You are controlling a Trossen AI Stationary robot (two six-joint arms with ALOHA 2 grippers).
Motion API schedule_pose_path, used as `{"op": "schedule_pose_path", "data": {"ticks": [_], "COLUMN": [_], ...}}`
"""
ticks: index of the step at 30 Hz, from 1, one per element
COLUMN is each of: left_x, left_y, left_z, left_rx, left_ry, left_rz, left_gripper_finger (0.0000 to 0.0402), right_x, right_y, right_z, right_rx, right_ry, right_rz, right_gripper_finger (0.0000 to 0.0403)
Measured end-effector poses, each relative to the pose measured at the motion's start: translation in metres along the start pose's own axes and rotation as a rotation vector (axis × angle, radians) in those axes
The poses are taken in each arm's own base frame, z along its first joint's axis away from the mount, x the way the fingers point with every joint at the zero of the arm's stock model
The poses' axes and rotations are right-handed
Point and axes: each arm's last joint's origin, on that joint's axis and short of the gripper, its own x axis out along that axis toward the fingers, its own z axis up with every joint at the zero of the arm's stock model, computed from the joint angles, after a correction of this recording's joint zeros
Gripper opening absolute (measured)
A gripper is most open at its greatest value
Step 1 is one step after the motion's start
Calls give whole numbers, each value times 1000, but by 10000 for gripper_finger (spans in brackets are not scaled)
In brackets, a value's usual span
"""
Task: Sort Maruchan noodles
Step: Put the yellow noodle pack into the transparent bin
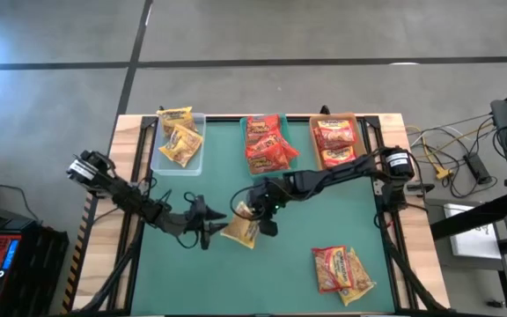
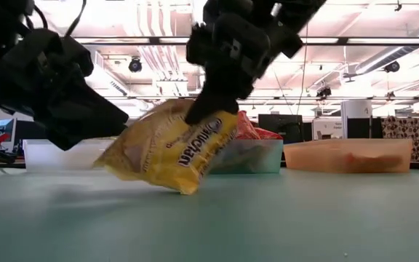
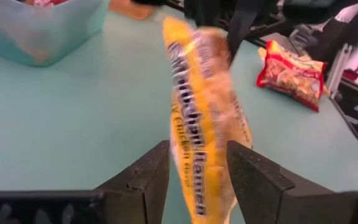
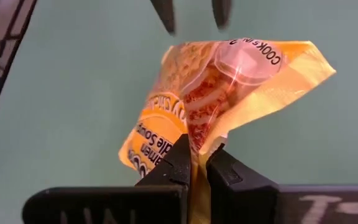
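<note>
pinching one edge of a yellow noodle packet (image 1: pixel 241 230) mid-table, right gripper (image 1: pixel 255 211) holds it tilted; left gripper (image 1: pixel 211 231) jaws spread astride its opposite edge.

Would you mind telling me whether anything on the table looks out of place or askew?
The yellow packet at mid-table hangs tilted, one corner pinched in the right hand, its lower end near the mat between the left hand's open fingers. A red and a yellow packet lie loose at the front right, outside any tray.

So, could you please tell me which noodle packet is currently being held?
The yellow packet mid-table, pinched by the right end effector; the others lie loose or in trays.
</note>
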Motion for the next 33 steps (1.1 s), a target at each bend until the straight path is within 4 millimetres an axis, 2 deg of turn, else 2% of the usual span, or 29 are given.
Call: {"op": "schedule_pose_path", "data": {"ticks": [8,13,33], "left_x": [7,7,24], "left_y": [5,3,3], "left_z": [10,12,29], "left_rx": [51,69,125], "left_ry": [-4,-23,-19], "left_rz": [-65,-84,-142], "left_gripper_finger": [143,143,143], "right_x": [-12,-14,-14], "right_y": [4,4,4], "right_z": [22,19,23], "right_rx": [-98,-138,-321], "right_ry": [32,93,54], "right_rz": [-12,-19,-17], "right_gripper_finger": [8,8,8]}}
